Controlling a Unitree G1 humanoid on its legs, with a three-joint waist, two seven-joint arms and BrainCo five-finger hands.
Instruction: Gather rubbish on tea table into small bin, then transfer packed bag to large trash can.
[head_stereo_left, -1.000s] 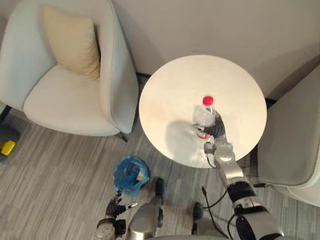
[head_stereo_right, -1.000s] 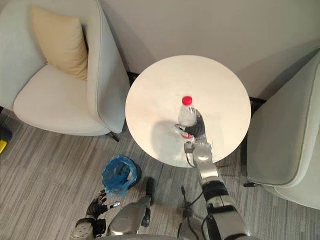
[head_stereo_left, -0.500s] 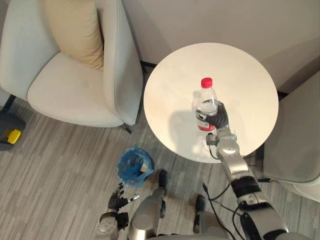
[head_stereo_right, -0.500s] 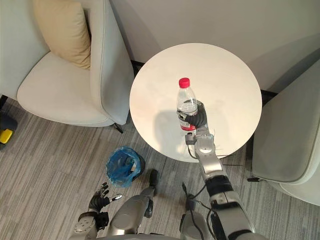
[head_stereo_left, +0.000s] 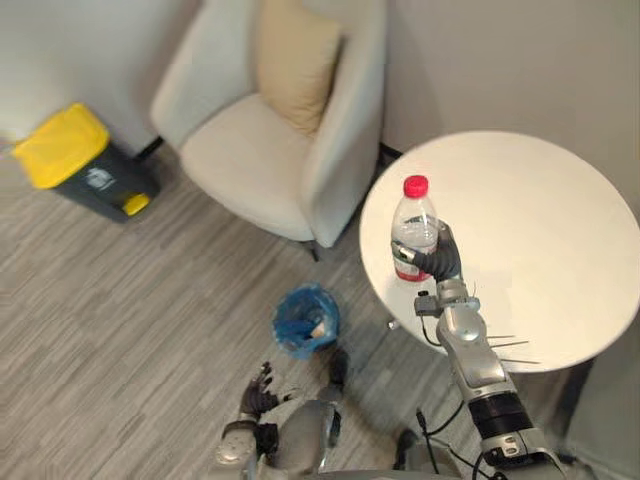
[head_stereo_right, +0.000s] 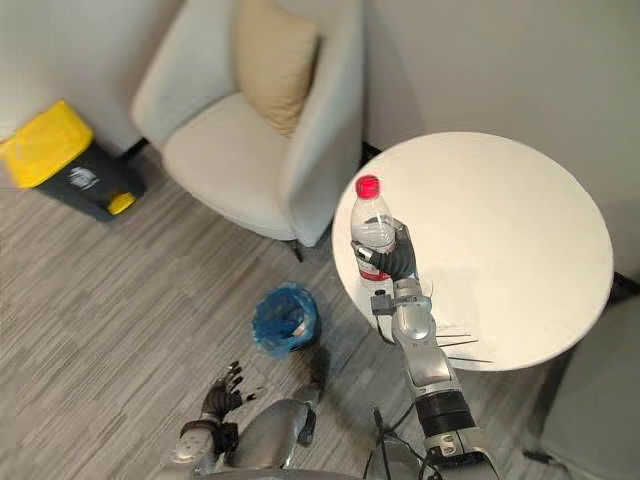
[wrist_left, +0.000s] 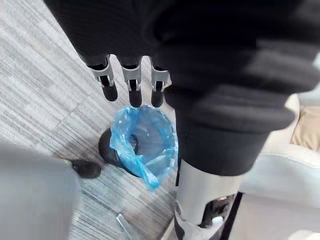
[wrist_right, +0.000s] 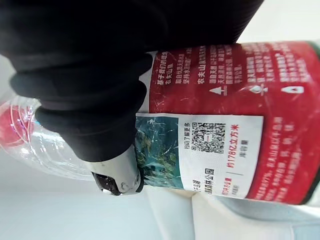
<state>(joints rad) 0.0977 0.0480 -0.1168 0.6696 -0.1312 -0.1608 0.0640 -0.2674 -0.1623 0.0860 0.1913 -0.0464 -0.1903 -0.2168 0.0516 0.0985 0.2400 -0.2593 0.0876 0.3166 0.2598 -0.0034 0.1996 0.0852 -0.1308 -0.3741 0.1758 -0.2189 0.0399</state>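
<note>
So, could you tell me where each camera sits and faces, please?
Left eye: on the head, facing down at table, bottle, bin; left hand and right hand show.
Right eye: same scene, slightly aside.
Left wrist: faces past left hand down into bin.
Right wrist: close on bottle in right hand's grip.
Eye and left wrist views share the bin.

Clear, glossy plastic bottle (head_stereo_left: 414, 232) with a shiny label; smooth matt tabletop (head_stereo_left: 540, 230); crinkled blue plastic liner (head_stereo_left: 291, 312); armchair (head_stereo_left: 245, 165) apparently cloth-covered.
</note>
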